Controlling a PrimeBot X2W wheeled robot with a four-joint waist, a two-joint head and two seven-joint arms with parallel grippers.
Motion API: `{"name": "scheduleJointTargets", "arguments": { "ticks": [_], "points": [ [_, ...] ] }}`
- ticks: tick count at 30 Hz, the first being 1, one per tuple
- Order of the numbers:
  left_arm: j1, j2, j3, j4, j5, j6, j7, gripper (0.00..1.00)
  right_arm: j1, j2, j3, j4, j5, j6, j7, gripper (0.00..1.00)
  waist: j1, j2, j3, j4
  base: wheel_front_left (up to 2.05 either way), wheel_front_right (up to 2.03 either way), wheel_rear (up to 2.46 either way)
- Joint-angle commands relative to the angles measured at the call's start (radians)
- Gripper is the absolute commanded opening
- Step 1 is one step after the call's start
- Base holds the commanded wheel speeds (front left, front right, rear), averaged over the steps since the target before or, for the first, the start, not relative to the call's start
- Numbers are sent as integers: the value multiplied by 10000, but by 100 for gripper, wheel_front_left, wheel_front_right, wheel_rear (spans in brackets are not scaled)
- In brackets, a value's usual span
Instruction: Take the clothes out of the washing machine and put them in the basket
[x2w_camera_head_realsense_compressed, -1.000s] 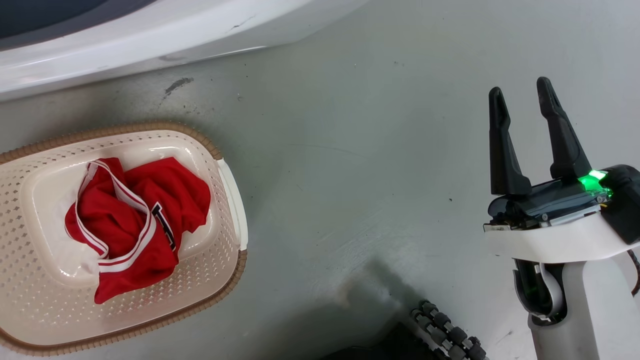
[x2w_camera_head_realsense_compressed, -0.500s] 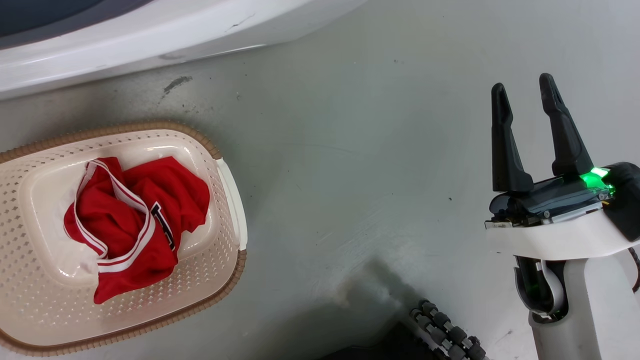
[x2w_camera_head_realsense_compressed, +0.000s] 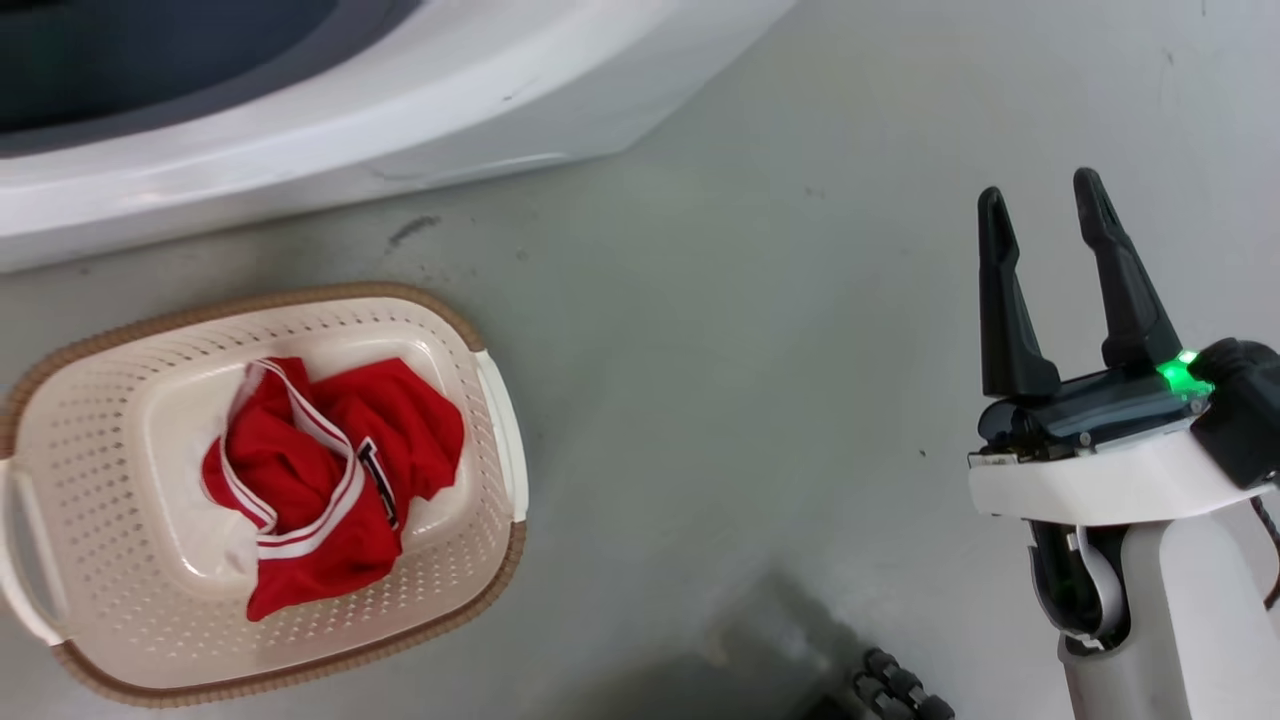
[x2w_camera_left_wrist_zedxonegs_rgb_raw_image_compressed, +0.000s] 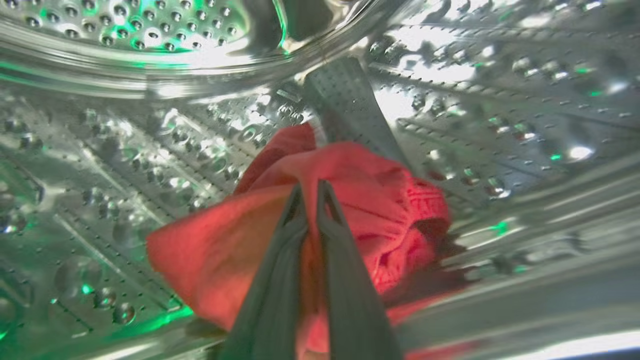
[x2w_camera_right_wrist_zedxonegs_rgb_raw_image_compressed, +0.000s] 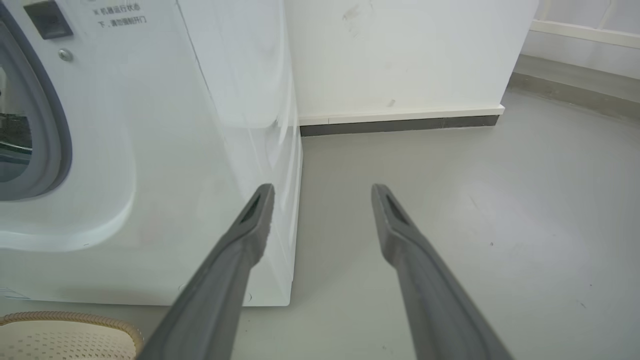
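Observation:
A red garment with white-striped trim (x2w_camera_head_realsense_compressed: 330, 480) lies crumpled in the cream basket (x2w_camera_head_realsense_compressed: 470, 345) on the floor at the left of the head view. The white washing machine (x2w_camera_head_realsense_compressed: 350, 110) runs along the top; its front and grey porthole ring (x2w_camera_right_wrist_zedxonegs_rgb_raw_image_compressed: 55, 125) show in the right wrist view. Inside the perforated steel drum (x2w_camera_left_wrist_zedxonegs_rgb_raw_image_compressed: 150, 125), my left gripper (x2w_camera_left_wrist_zedxonegs_rgb_raw_image_compressed: 311, 187) is shut on another red garment (x2w_camera_left_wrist_zedxonegs_rgb_raw_image_compressed: 225, 250), pinching a fold near its top. My right gripper (x2w_camera_head_realsense_compressed: 1040, 205) hangs open over bare floor at the right, nothing between its fingers.
Grey floor (x2w_camera_head_realsense_compressed: 720, 380) lies between the basket and my right arm. A dark roller wheel of my base (x2w_camera_head_realsense_compressed: 890, 690) shows at the bottom. A white wall with a dark skirting (x2w_camera_right_wrist_zedxonegs_rgb_raw_image_compressed: 400, 125) stands right of the machine. The basket's rim (x2w_camera_right_wrist_zedxonegs_rgb_raw_image_compressed: 65, 320) peeks in low left.
The head camera has shifted, so the basket and machine sit lower and further right in the picture. The right gripper stays open in about the same spot.

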Motion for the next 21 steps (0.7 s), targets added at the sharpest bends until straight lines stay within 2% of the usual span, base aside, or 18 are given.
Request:
{"name": "scheduleJointTargets", "arguments": {
  "ticks": [1, 10, 21],
  "points": [
    [383, -132, -34, -21, -17, 11, -345, 0, 136, 10, -40, 70, -92, -7, -24, 100, 0, 0, -507, 284, 0, 0, 0],
    [2313, -1068, -205, 26, -313, 18, -2575, 0, 791, 8, -156, 335, -637, -7, -24, 100, 0, 0, -2045, 977, 0, 0, 0],
    [4170, -1769, -314, -319, -762, 2, -4359, 0, 1588, 6, -206, 547, -1088, -7, -24, 100, 0, 0, -3609, 1647, 0, 0, 0]
  ]
}}
